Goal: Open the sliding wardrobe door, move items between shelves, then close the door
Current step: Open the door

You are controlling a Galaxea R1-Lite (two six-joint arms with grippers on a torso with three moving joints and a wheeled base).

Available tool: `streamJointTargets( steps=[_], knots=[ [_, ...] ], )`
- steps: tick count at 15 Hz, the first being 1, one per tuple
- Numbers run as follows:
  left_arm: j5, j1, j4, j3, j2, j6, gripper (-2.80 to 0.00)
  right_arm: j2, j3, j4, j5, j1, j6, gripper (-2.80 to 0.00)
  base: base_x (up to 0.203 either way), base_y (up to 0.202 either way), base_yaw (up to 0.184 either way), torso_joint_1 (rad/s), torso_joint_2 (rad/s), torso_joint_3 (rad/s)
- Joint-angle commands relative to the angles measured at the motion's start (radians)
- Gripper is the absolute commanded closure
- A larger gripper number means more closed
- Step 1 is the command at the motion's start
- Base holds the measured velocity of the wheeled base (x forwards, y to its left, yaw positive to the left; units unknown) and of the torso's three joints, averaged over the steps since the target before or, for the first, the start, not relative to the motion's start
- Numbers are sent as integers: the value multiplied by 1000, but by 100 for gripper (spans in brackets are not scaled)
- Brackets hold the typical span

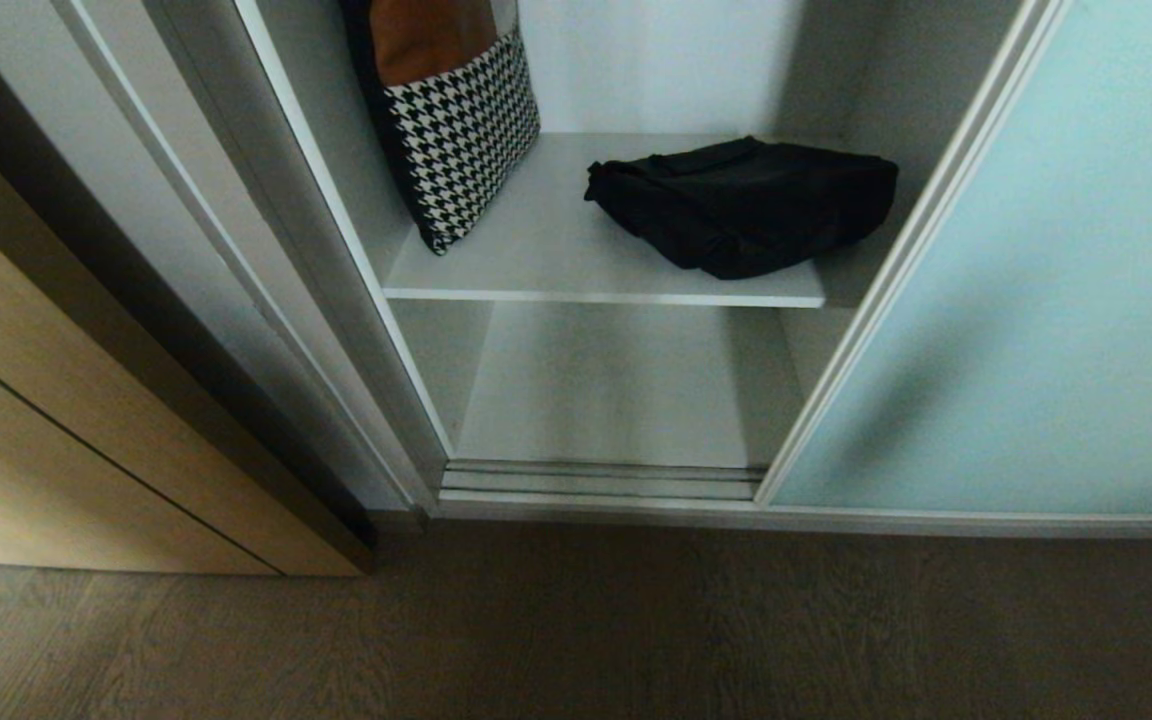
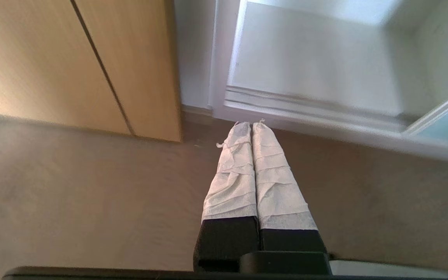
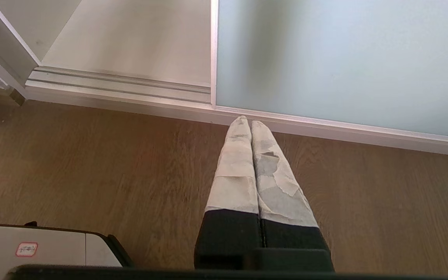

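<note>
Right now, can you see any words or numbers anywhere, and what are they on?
Only one: a small sticker with red marks on the robot's pale base, too small to read.
Nothing on the wardrobe door, black bag or cushion.

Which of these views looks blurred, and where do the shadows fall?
Left wrist view: smeared along the door track and wood-grain door, though the left gripper is crisp. Right wrist view: sharp, with a soft vertical shadow on the sliding door. Head view: dim, with the floor dark and shade under the shelf.
</note>
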Motion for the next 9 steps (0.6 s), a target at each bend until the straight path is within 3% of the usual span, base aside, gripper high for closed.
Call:
streamJointTargets(
  steps=[1, 2, 5, 9],
  knots=[
    [-29, 0, 15, 12, 4, 203, 0, 0, 0, 0, 0, 0, 0, 0, 0, 0, 0, 0, 0, 0],
    [-59, 0, 27, 12, 3, 204, 0, 0, 0, 0, 0, 0, 0, 0, 0, 0, 0, 0, 0, 0],
    [-9, 0, 14, 14, 3, 107, 0, 0, 0, 0, 0, 0, 0, 0, 0, 0, 0, 0, 0, 0],
    [-9, 0, 13, 15, 3, 104, 0, 0, 0, 0, 0, 0, 0, 0, 0, 0, 0, 0, 0, 0]
  ],
)
